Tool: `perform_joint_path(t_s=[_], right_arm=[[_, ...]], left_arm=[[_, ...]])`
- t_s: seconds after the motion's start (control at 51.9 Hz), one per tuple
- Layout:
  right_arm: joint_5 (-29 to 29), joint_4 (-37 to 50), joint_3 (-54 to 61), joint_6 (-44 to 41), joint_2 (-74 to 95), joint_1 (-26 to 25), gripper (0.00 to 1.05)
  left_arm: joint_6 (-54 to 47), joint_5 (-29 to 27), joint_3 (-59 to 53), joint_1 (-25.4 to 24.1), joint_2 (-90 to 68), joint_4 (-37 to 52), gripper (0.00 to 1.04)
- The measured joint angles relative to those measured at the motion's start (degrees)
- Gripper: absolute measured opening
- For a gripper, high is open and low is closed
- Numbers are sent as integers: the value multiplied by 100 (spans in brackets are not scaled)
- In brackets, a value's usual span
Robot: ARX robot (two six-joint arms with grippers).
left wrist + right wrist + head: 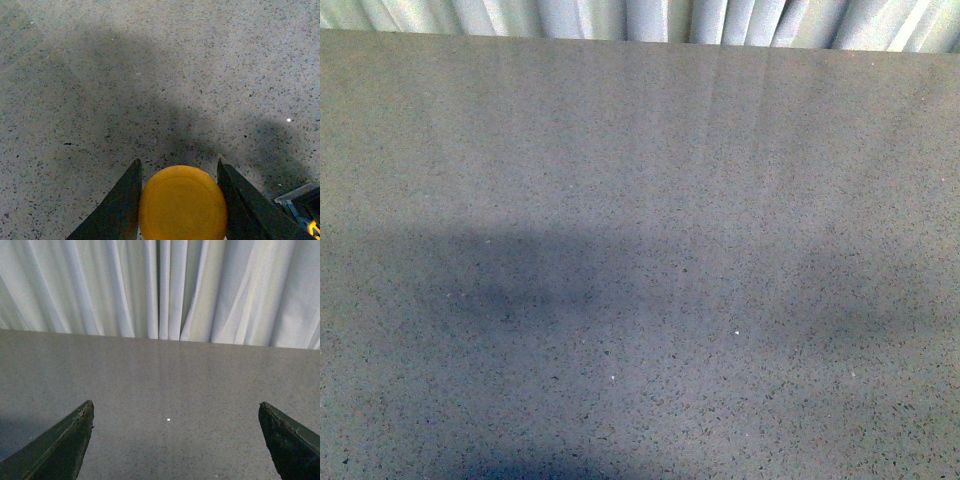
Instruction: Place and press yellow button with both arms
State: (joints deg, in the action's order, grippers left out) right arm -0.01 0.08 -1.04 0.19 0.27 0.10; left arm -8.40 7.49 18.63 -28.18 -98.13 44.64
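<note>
Button [182, 205] clamped in left hand [179, 161] — right hand [175, 404] spread wide.

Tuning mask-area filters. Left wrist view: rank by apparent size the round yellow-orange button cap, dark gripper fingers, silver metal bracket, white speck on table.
1. yellow-orange button cap, cropped by the frame
2. dark gripper fingers, both alike, not ranked apart
3. silver metal bracket, mostly out of frame
4. white speck

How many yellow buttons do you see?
1. The yellow button sits between the fingers of the left gripper, in the left wrist view only. Front and right wrist views show none; others may be out of frame.
</note>
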Motion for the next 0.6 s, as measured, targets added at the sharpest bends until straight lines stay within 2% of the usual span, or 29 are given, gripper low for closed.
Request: perform_joint_path(t_s=[0.25, 0.366, 0.482, 0.597], right_arm=[[2, 0, 0, 0, 0, 0, 96], [2, 0, 0, 0, 0, 0, 96], [0, 0, 0, 0, 0, 0, 96], [2, 0, 0, 0, 0, 0, 96]], left_arm=[[35, 22, 151, 11, 802, -654, 36], [87, -13, 463, 162, 1366, -1038, 36], [199, -79, 732, 557, 1829, -1294, 36], [382, -332, 868, 1255, 2017, -1392, 35]])
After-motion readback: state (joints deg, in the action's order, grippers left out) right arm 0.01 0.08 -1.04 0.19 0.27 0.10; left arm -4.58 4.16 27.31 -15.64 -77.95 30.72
